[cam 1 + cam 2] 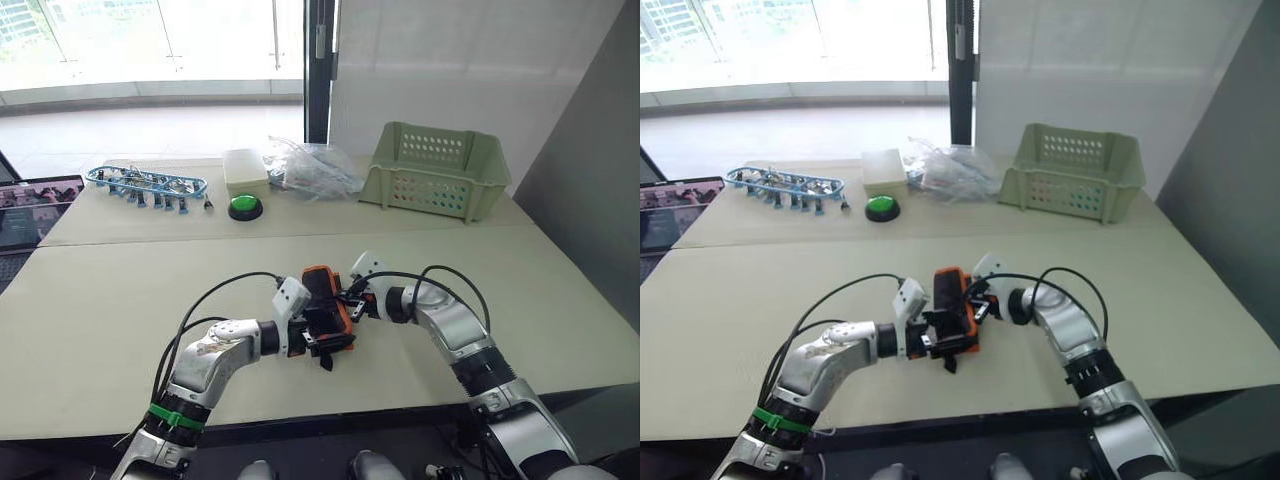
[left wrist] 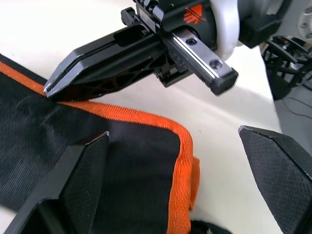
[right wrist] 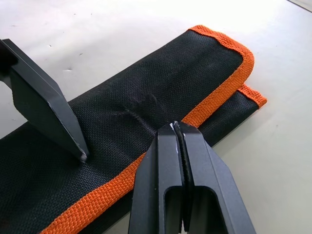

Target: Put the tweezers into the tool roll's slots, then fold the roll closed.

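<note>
The flat black fabric tool roll point(image 1: 326, 310) with orange edging lies folded on the pale table point(image 1: 120, 310), between both grippers. The right gripper point(image 3: 176, 127), fingers together, presses its orange edge; the left gripper point(image 2: 173, 141), fingers apart, straddles its corner.

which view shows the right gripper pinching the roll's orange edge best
The right wrist view: the right gripper shuts on the tool roll at its orange edging. The left wrist view shows it side-on; the eye views show it small.

No legible text — seemingly none
</note>
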